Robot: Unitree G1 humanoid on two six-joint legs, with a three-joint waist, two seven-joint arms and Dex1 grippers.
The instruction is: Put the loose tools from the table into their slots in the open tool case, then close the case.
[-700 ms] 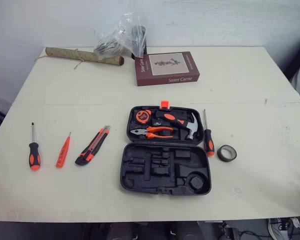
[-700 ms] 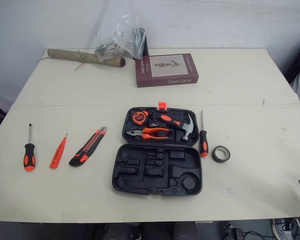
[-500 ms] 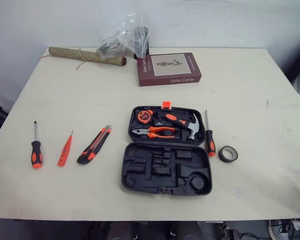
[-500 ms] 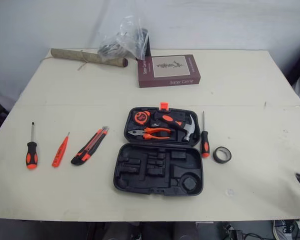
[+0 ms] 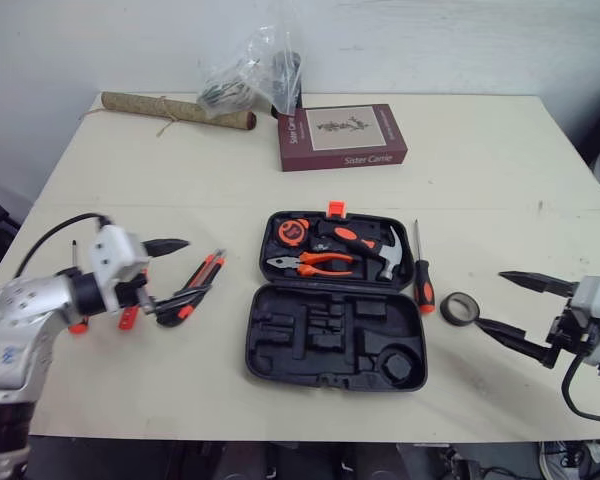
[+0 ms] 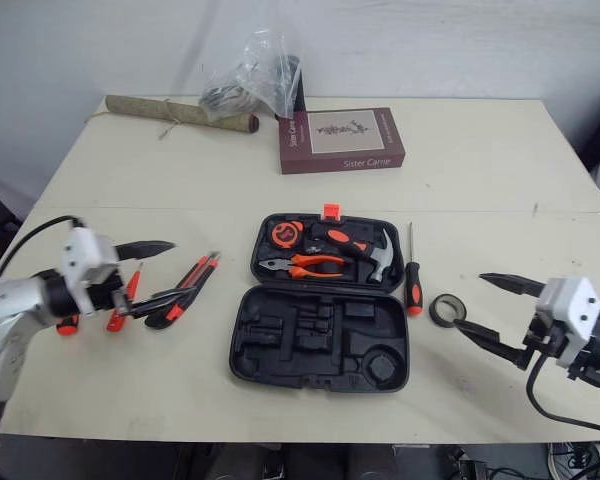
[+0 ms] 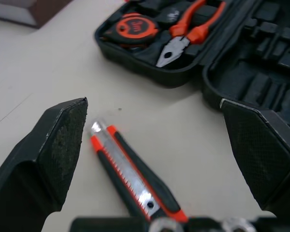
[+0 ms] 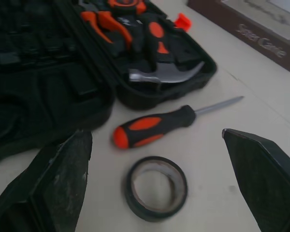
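The maroon book (image 5: pixel 342 137), far beyond both pincers on the bench (image 5: pixel 480 170), reads "Sister Carrie" along its near side. A clear plastic bag (image 5: pixel 250 75) and a string-tied paper roll (image 5: pixel 175 110) lie beside it.

The left pincer (image 5: pixel 175 272) is spread wide and holds nothing. The orange-and-black utility knife (image 7: pixel 130 176) lies on the bench between its fingers, and an orange tester pen (image 6: pixel 130 290) sits partly hidden behind them. Ahead of it is the open tool case (image 5: pixel 335 340), with pliers (image 5: pixel 305 264), hammer (image 5: pixel 365 245) and tape measure (image 5: pixel 290 232) seated in the farther half.

The right pincer (image 5: pixel 491 299) is equally wide and empty (its tips point toward the case). The black tape roll (image 8: pixel 156 187) lies just ahead of it, and a screwdriver (image 8: pixel 154 124) lies just past that, beside the case wall.
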